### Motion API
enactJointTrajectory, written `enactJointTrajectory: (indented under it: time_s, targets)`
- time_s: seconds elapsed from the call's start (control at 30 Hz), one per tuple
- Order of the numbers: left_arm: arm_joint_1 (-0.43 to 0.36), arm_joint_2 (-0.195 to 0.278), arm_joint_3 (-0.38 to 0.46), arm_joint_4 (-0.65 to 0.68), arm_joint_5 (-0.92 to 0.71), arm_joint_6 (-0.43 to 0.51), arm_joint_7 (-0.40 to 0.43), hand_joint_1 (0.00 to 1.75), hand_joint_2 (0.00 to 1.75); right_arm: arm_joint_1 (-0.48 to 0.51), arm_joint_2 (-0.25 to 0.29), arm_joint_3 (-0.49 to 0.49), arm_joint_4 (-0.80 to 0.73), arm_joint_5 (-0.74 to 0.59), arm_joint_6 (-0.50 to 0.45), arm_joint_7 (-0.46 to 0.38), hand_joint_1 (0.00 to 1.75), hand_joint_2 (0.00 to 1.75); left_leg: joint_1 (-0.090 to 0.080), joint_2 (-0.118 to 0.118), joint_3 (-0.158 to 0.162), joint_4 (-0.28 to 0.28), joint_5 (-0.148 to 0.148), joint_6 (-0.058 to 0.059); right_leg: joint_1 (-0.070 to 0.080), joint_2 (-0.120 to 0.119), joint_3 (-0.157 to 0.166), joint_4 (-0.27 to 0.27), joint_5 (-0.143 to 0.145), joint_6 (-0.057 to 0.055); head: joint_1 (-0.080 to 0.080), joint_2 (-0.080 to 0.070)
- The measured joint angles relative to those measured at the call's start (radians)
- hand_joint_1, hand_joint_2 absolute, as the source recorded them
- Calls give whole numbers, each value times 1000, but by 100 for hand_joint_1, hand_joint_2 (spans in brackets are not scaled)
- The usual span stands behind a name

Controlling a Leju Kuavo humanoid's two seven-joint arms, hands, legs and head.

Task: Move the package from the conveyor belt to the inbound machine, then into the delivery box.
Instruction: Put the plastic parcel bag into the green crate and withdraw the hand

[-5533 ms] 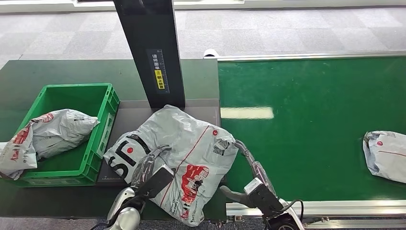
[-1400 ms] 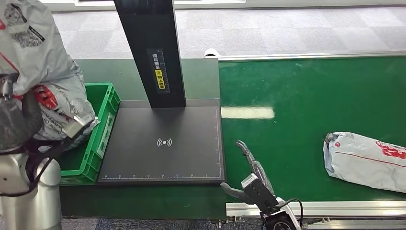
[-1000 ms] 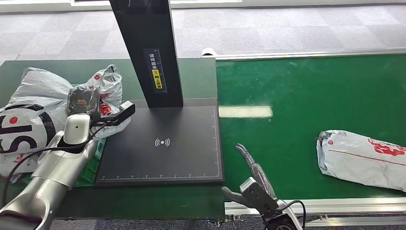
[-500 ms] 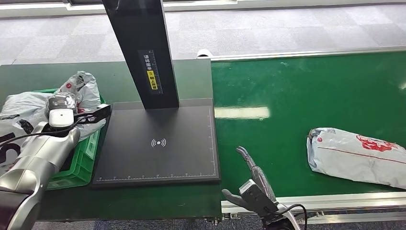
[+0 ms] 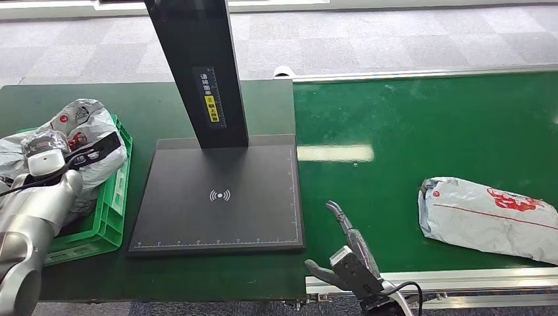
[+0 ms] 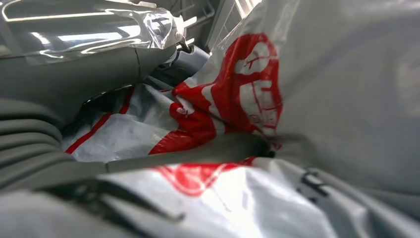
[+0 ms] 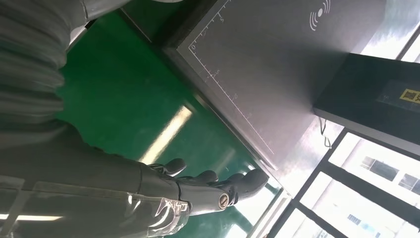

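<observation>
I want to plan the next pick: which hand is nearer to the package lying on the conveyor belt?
The right hand. It hovers open over the belt's near edge, beside the scanner plate, with the package further along the belt. The left hand is far across, at the green box.

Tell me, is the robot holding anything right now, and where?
The left hand is on a grey package in the green box; the grip cannot be told. The right hand holds nothing.

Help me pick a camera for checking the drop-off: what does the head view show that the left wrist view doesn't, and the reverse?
Head view alone: the green delivery box, the inbound machine with its plate bare, the right hand open over the conveyor belt, and a second package waiting there.

Left wrist view alone: the bag's red print up close.

Both: the left hand against the grey package.
</observation>
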Motion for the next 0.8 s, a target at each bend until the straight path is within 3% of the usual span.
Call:
enactJointTrajectory:
  time_s: [0.07,0.1,0.13,0.47,0.8]
  targets:
    - [0,1,23,4,4,-24,-15,23,0,-2,2,0,2,0,1,0,0,175,0,0,0,0,0,0,0,0,0,0,0,0,0,0]
    - [0,2,34,7,13,-45,-29,5,0,-3,3,1,3,1,2,0,0,175,0,0,0,0,0,0,0,0,0,0,0,0,0,0]
    - [-1,2,47,10,28,-73,-47,0,0,-5,4,1,4,2,4,0,0,175,0,0,0,0,0,0,0,0,0,0,0,0,0,0]
    - [-24,1,203,47,194,-367,-147,0,0,-47,5,18,47,6,11,-1,0,175,0,-2,2,0,0,0,0,-2,2,0,0,0,0,0]
    - [-37,-5,279,68,258,-530,-215,0,0,-65,5,26,81,6,10,-2,0,175,0,-8,2,0,1,0,0,-8,4,0,0,0,0,0]
